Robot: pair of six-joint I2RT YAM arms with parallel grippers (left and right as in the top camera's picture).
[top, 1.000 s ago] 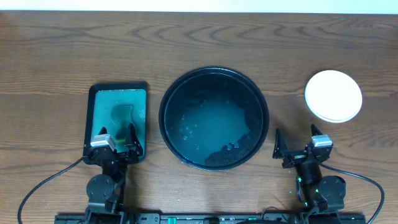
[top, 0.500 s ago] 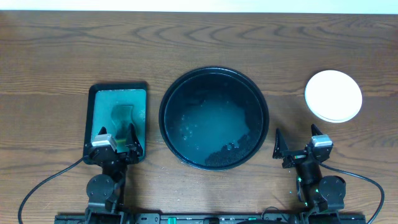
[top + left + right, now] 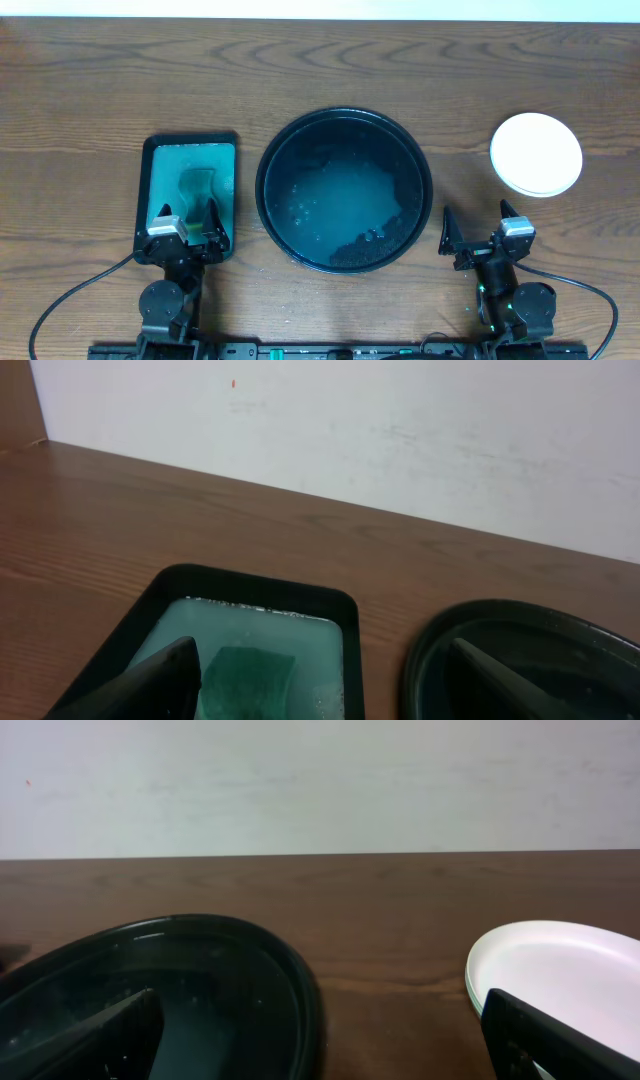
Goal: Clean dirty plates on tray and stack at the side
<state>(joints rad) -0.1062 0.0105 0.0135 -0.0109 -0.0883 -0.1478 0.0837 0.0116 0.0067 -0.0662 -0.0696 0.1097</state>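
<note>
The round black tray (image 3: 262, 190) sits mid-table with a wet, soapy film and bubbles inside; no plate lies on it. The plates (image 3: 536, 153) form one stack at the far right, a white one on top. In the right wrist view the plates (image 3: 560, 965) show a pale green edge underneath, and the tray's rim (image 3: 300, 980) is at the left. My left gripper (image 3: 187, 225) hangs open over the near end of the green rectangular tray, holding nothing. My right gripper (image 3: 478, 232) stands open and empty above bare wood between tray and stack.
A dark green rectangular tray (image 3: 146, 190) at the left holds soapy water and a green sponge (image 3: 197, 183), also seen as the sponge (image 3: 248, 675) in the left wrist view. Black cables (image 3: 70, 295) loop by both arm bases. A white wall (image 3: 400, 430) bounds the table's far edge.
</note>
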